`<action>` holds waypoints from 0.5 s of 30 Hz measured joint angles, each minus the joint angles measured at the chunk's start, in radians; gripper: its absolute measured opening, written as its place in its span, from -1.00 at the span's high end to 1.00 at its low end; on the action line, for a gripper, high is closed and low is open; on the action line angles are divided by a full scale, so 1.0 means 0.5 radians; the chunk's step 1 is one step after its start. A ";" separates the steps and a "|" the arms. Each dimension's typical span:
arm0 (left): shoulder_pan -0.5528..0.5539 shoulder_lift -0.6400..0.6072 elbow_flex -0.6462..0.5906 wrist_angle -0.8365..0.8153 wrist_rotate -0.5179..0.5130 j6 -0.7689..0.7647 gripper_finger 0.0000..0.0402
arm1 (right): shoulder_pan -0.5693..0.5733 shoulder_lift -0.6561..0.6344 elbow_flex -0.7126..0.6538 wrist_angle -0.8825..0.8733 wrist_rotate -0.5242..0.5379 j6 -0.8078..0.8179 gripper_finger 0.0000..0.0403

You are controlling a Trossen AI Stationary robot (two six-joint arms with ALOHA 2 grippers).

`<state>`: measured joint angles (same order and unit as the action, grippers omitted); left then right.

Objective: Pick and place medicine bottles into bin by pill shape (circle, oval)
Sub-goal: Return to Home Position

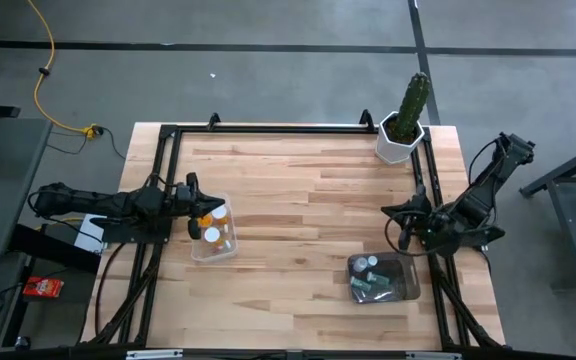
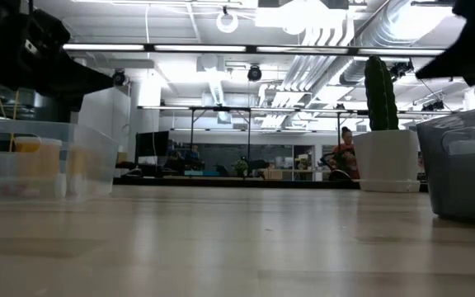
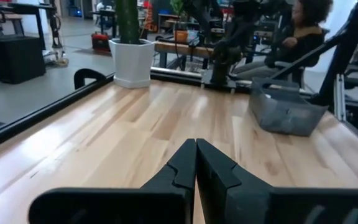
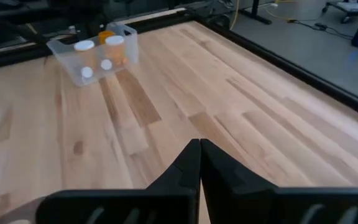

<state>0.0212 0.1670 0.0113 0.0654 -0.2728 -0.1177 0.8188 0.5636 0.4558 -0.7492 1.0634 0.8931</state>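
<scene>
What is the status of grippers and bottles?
Left gripper shut, right gripper shut, both empty. Orange white-capped bottles in clear plastic bin; pale bottles in dark bin. No obstruction seen.

The high view looks straight down on the pale wooden worktop (image 1: 308, 220). The low view sits at board level, facing across into the room. Each wrist view looks low along the wood: past the left claw (image 3: 196, 146) towards the white pot with green cactus (image 3: 131, 62) and dark translucent bin (image 3: 284, 115), past the right claw (image 4: 199, 146) towards the clear plastic bin (image 4: 129, 40); all three show overhead too.
</scene>
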 joint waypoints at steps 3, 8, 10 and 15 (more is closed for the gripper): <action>0.000 0.001 0.000 -0.013 -0.003 0.054 1.00 | -0.005 -0.117 -0.119 -0.004 0.003 0.093 1.00; 0.000 0.004 0.000 -0.026 -0.037 0.086 1.00 | -0.092 -0.391 -0.146 0.058 -0.052 -0.036 1.00; 0.000 0.004 0.000 -0.027 -0.038 0.085 1.00 | -0.140 -0.480 -0.155 0.192 -0.055 -0.202 1.00; -0.003 0.004 0.000 -0.027 -0.037 -0.008 1.00 | -0.312 -0.577 -0.305 0.760 -0.237 -0.747 1.00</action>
<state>0.0197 0.1692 0.0113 0.0521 -0.2913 -0.1216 0.6629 0.2752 0.3035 -0.3692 0.9450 0.5195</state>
